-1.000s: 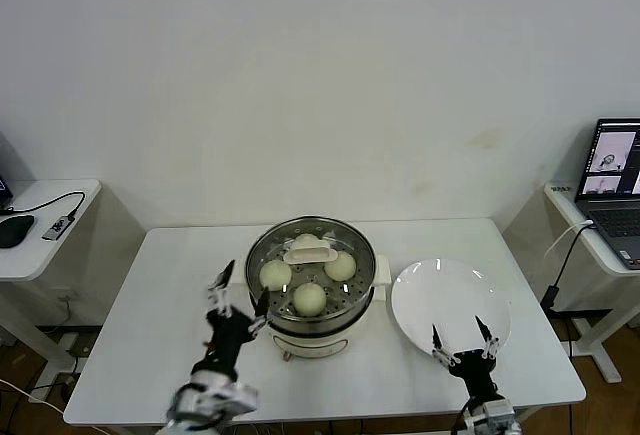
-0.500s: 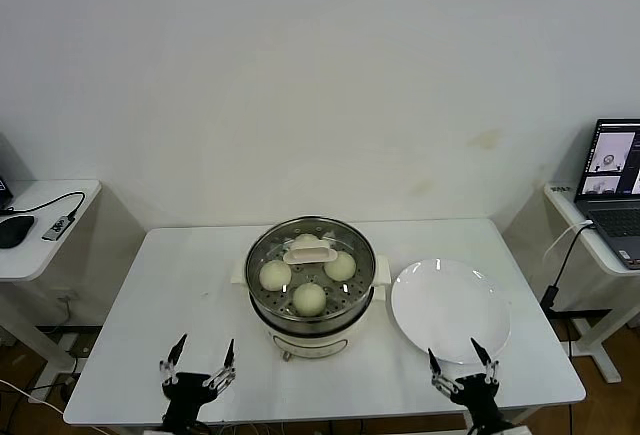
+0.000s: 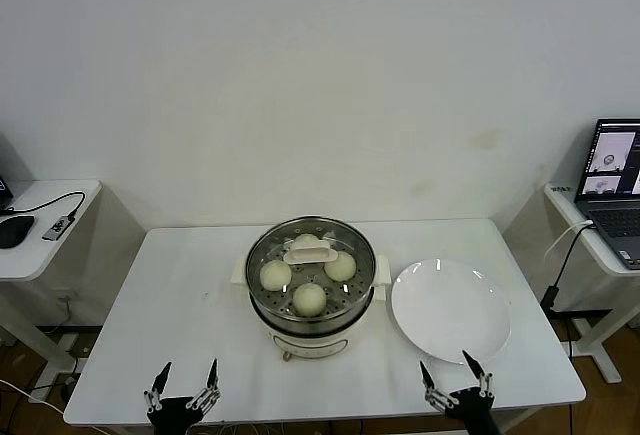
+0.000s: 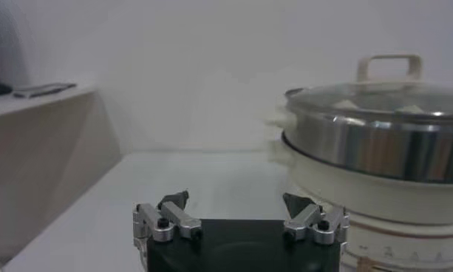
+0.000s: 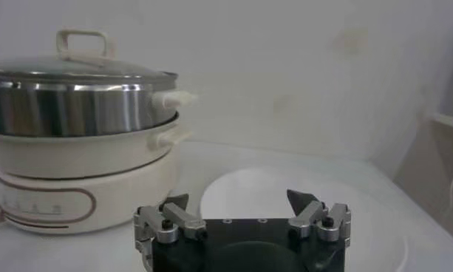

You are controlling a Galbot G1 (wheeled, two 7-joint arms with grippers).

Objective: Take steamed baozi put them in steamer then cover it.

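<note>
The steamer (image 3: 311,290) is sitting mid-frame, cover (image 3: 311,251) on, baozi (image 3: 309,298) inside; left gripper (image 3: 183,391) and right gripper (image 3: 455,379), both released, are withdrawing to the bottom edge — task looking finished.

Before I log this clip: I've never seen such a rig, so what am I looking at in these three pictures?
It is a two-armed robot, seen through three cameras. The head view looks down from the robot's head onto a white table. The other two views come from cameras on each wrist, looking past that arm's own fingers.

On the table stands the steamer, a shiny steel pot on a cream base. The cover, a clear glass lid with a cream handle, sits on it, and the baozi show through the glass. Beside it, on the robot's right, lies a white plate with nothing on it.

The left gripper and right gripper sit low at the table's near edge, both open, holding nothing.
</note>
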